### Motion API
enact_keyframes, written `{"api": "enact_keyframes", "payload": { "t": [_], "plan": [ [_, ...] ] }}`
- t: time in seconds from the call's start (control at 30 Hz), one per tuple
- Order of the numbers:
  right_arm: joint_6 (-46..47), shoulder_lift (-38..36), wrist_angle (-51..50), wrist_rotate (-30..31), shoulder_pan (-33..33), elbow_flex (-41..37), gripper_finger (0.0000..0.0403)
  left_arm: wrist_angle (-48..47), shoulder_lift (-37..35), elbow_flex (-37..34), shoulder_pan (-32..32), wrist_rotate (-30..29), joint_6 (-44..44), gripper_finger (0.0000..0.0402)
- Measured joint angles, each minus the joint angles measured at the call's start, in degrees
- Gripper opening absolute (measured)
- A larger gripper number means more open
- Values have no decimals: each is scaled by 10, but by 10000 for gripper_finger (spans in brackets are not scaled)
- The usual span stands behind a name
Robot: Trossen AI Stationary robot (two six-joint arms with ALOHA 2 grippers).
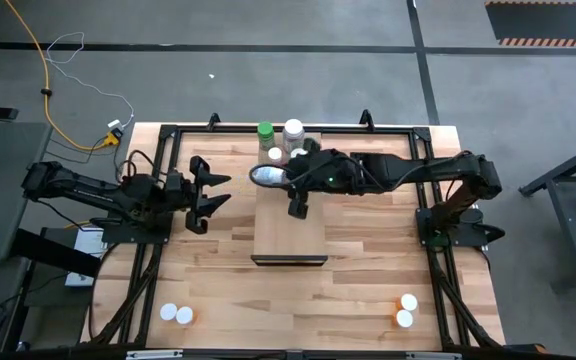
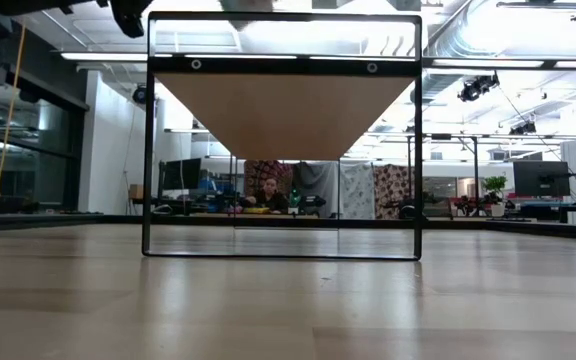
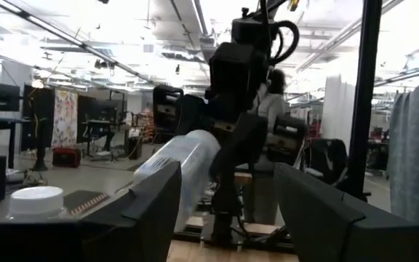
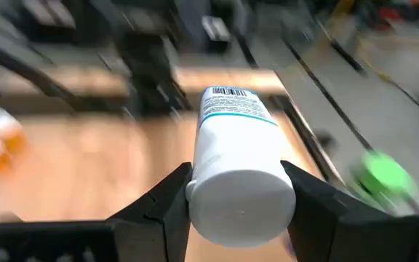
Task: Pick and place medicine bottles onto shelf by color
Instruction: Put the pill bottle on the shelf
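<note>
A striped butcher-block surface point(image 1: 368, 270) sits on grey concrete floor. At its left, the left hand point(image 1: 211, 196) waits with fingers spread apart and nothing between them. Two white-capped bottles point(image 1: 176, 314) stand near-left. At the centre lies the smooth pale shelf point(image 1: 290, 235); over its far end the right hand point(image 4: 238, 191) clamps a white cylindrical bottle point(image 4: 237, 164). A green-capped bottle point(image 1: 265, 131) and others stand just beyond. Two more bottles point(image 1: 406, 309) stand near-right.

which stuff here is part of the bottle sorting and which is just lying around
Job:
- white bottle held in right gripper
- green-capped bottle and white-capped bottle at shelf's far end
- shelf
- bottle pairs on table
- left gripper, open, empty

Lying about:
- yellow cable on floor
</note>
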Motion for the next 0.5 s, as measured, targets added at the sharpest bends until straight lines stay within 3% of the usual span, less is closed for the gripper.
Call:
{"api": "enact_keyframes", "payload": {
  "t": [0.27,0.5],
  "plan": [
    [72,82,-336,16,-14,193,166,-1,-10,0,0,0,0,213],
    [75,170,-459,-10,-45,286,170,-3,-9,0,0,0,-1,213]
  ]
}}
